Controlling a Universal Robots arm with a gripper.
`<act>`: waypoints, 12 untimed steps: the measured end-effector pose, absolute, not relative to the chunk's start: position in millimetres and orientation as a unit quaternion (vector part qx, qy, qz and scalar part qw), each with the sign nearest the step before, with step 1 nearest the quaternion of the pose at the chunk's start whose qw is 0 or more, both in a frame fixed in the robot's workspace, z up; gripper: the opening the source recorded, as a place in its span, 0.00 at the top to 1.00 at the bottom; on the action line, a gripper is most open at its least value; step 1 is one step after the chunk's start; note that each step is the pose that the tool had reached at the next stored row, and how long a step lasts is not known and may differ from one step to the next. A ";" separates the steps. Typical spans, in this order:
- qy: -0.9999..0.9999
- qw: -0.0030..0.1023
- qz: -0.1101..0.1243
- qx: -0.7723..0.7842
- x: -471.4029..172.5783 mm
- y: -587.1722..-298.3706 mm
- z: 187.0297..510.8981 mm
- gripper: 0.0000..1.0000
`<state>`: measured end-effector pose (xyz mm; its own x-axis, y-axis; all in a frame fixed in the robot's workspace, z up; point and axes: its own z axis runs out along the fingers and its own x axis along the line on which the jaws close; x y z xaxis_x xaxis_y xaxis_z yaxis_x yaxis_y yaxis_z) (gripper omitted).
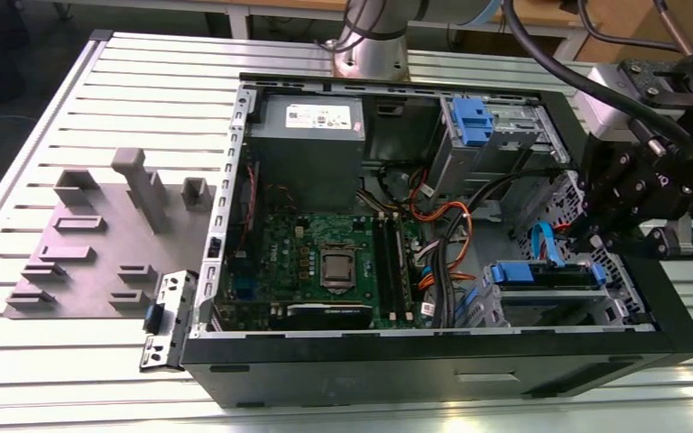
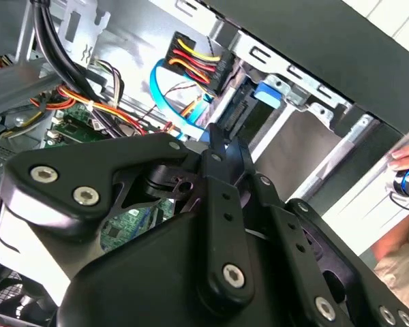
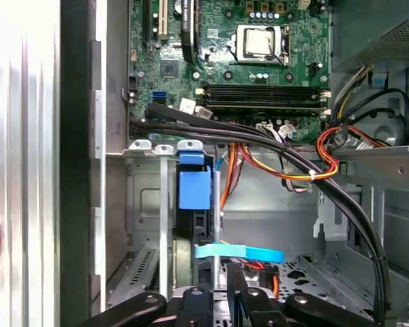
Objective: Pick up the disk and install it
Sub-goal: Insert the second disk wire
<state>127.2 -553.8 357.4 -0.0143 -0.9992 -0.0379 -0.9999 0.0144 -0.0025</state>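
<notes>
Spread across the whole exterior view, a slatted aluminium table [image 1: 33,162]. Laid on its side over the middle and the exterior view's right, an open black computer case [image 1: 443,361], with a green motherboard [image 1: 322,262] at centre and a grey power supply [image 1: 310,117] near the top. Toward the exterior view's left, a grey fixture plate [image 1: 94,244] with upright blocks, well apart from the arm. At the right edge of the exterior view, the black gripper [image 1: 581,244] reaching over the case wall, jaws drawn together with nothing between them, as also seen in the second wrist view [image 2: 225,139]. Low on the exterior view's right, inside the lower drive cage, the disk [image 1: 527,273], standing on edge with its blue carrier tab outward [image 3: 194,187], just beside the gripper tip [image 2: 269,92]. Near it, a light blue data cable [image 3: 238,253]. At the edge of the second wrist view, a person's hand [image 2: 405,160].
</notes>
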 end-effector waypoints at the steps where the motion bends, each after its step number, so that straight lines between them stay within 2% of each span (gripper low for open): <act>1: 0.712 0.014 0.013 -0.702 127.8 -552.2 357.0 0.76; 12: 0.712 0.013 0.014 -0.702 132.9 -543.4 351.7 0.76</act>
<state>132.9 -543.4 351.7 -0.0145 -0.9992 -0.0380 -0.9999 0.0144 0.0018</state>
